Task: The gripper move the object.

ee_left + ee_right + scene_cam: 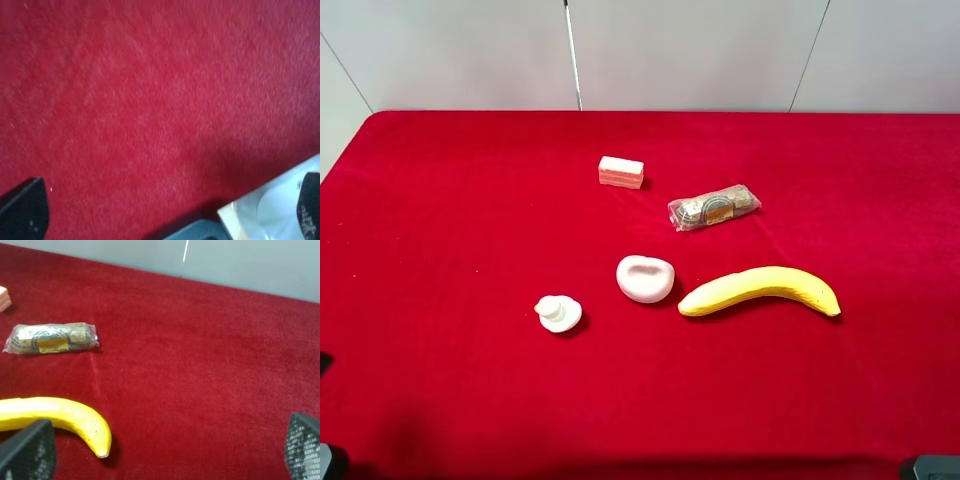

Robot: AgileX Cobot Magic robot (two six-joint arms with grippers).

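Observation:
The long yellow banana (760,290) lies on the red cloth right of centre, its paler end pointing left. It also shows in the right wrist view (55,420), with one end beside the left fingertip (27,452). My right gripper (165,452) is open and empty, high over bare cloth beside the banana and apart from it. My left gripper (165,210) is open and empty over bare red cloth, with both fingertips (22,210) showing. In the exterior high view only dark bits of the arms show at the bottom corners (932,467).
A white heart-shaped dish (645,278) sits just left of the banana. A small white knobbed piece (558,313) lies further left. A clear-wrapped snack packet (714,207) and a pink wafer block (621,172) lie behind. A pale grey edge (270,210) shows near the left gripper.

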